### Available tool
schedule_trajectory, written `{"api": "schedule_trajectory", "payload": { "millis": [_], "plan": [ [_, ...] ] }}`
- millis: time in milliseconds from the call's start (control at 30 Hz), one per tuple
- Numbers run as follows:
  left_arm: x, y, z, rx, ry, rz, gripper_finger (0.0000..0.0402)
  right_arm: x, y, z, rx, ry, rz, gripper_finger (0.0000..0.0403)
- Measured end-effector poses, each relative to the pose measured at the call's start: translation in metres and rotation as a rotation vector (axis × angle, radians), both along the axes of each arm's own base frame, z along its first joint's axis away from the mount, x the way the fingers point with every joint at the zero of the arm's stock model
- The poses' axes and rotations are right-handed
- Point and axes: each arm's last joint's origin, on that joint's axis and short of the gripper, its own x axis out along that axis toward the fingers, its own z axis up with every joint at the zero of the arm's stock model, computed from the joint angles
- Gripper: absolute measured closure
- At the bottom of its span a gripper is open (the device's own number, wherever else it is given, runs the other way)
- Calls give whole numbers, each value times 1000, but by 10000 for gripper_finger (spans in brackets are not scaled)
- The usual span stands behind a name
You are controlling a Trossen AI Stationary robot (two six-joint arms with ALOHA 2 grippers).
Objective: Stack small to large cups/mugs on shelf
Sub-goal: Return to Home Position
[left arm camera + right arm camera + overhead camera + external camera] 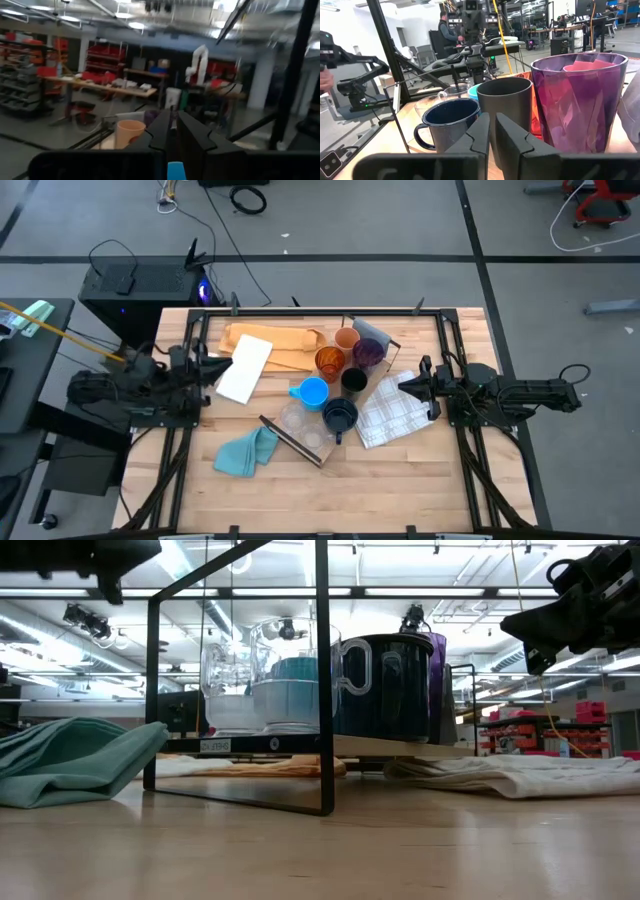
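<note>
left gripper (213, 367) and right gripper (404, 387) both pressed together, near opposite table (300, 500) edges, cups (330, 361) crowding the shelf (295, 442) between.

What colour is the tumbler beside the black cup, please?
Translucent purple tumbler; clearest in the right wrist view.

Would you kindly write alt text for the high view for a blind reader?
Assorted cups crowd a diagonal shelf at centre, a teal cloth and checked cloth beside it. The left arm moves at one side while the right arm waits at the other.
</note>
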Motion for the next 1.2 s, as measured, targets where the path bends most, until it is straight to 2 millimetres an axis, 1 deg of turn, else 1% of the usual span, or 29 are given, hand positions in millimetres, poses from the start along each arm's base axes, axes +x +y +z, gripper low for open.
{"api": "schedule_trajectory", "payload": {
  "millis": [100,167,233,267,433,533,633,767,833,967,1033,1200],
  "plan": [
    [-4,0,-17,-18,-80,-32,363,0,0,0,0,0,0,366],
    [-2,-1,-20,-10,-128,-61,365,0,0,0,0,-1,0,366],
    [0,-3,-21,29,-128,-103,367,0,0,0,0,-1,-1,366],
    [0,-4,-20,44,-123,-127,367,0,0,0,0,0,0,366],
    [4,-7,-29,66,-23,-221,368,0,0,-1,0,9,0,366],
    [7,-8,-37,65,56,-247,368,1,0,-1,0,8,0,366],
    [6,-9,-37,85,60,-286,372,1,0,-1,0,9,0,366],
    [7,-9,-40,89,79,-300,384,1,0,-1,0,10,0,366],
    [9,-10,-47,82,80,-302,390,1,0,-1,0,11,0,366],
    [13,-10,-58,57,-18,-306,394,1,0,-1,0,11,0,366],
    [14,-10,-63,60,-38,-304,391,1,0,-1,0,11,0,366],
    [14,-10,-62,91,-39,-293,384,1,0,-1,0,11,0,366]
  ]
}}
